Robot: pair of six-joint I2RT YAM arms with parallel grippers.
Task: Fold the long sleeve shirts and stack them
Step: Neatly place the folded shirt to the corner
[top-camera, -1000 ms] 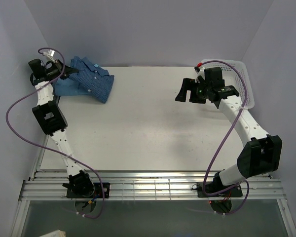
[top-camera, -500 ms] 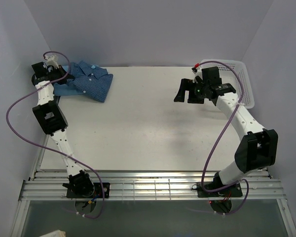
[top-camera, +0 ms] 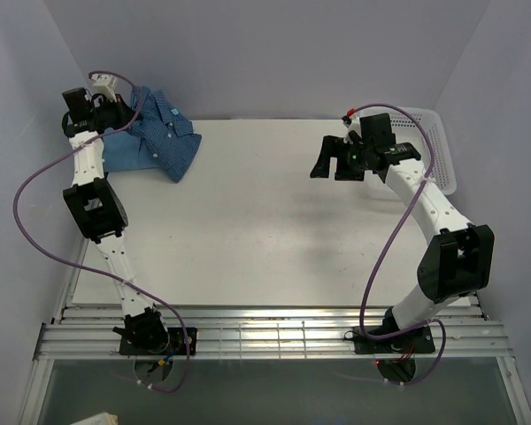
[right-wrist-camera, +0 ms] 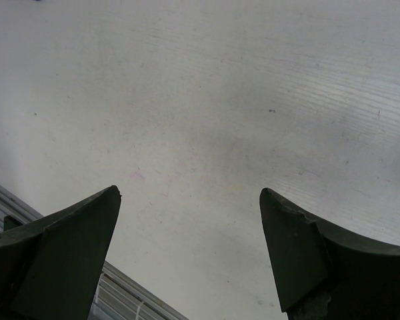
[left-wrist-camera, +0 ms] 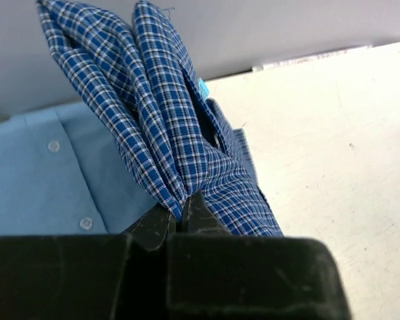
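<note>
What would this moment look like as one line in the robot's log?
left gripper: shut on checked shirt, bunched above light blue shirt | right gripper: open, empty, above table

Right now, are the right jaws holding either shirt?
No, the jaws on the right arm stand wide apart with only table showing between them.

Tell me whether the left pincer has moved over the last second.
Yes. The left pincer, shut on the dark blue checked shirt, has drifted up the top view, from beside the table's far edge toward the back wall.
</note>
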